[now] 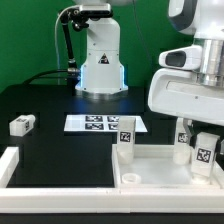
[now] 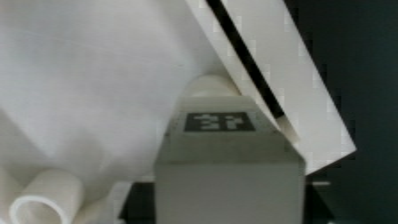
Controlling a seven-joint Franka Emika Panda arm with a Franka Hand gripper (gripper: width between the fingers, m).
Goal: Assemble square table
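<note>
White slab point(image 1: 150, 178), tagged leg point(image 1: 203, 155) just under tool point(image 1: 200, 127)

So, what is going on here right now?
The Panda arm is putting the square table together. Its gripper is down over a tagged leg at the slab on the exterior view's right; it grips the leg. Another leg stands upright on the slab toward that view's left. One leg block lies loose farther left, apart from the marker board.
</note>
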